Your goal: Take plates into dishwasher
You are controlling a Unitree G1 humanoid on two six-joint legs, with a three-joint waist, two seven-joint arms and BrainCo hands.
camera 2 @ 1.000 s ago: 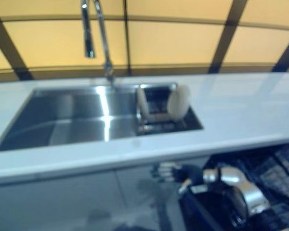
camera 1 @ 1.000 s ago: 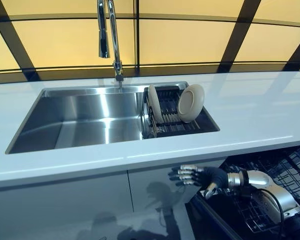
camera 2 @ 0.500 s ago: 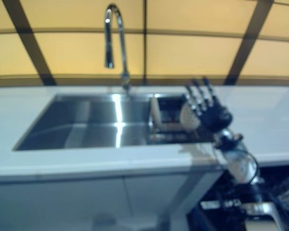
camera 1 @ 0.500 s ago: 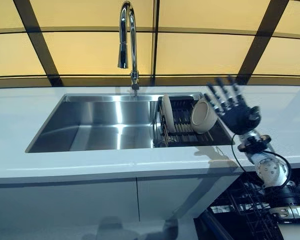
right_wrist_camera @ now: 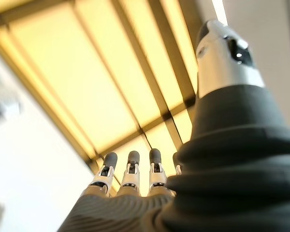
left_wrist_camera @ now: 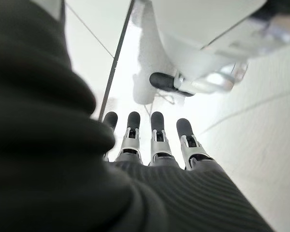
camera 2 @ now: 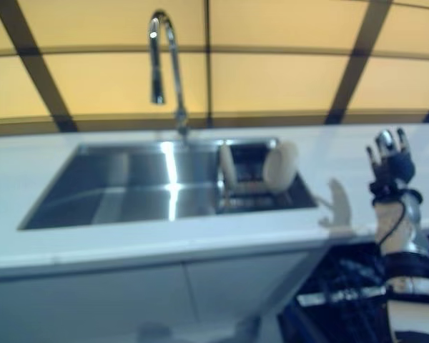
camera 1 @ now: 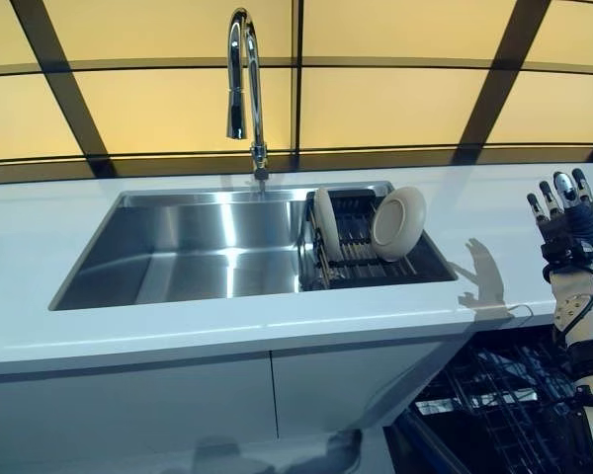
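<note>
Two cream plates stand on edge in a black dish rack (camera 1: 361, 259) at the right end of the steel sink (camera 1: 178, 247): one thin-edge-on (camera 1: 324, 223), the other leaning to the right (camera 1: 397, 222). My right hand (camera 1: 563, 217) is raised over the white counter at the far right, fingers straight and open, holding nothing, well apart from the plates. My left hand (left_wrist_camera: 154, 140) shows only in its wrist view, fingers straight, empty. The open dishwasher's dark wire rack (camera 1: 504, 405) lies below the counter at the lower right.
A tall chrome tap (camera 1: 242, 79) rises behind the sink. The white counter (camera 1: 178, 336) runs across the front, with pale cabinet doors (camera 1: 128, 410) below. Yellow panels with dark bars form the back wall.
My right hand rose from below the counter by the dishwasher, passed near the plates, and now stands further right over the counter. The camera also shifted.
</note>
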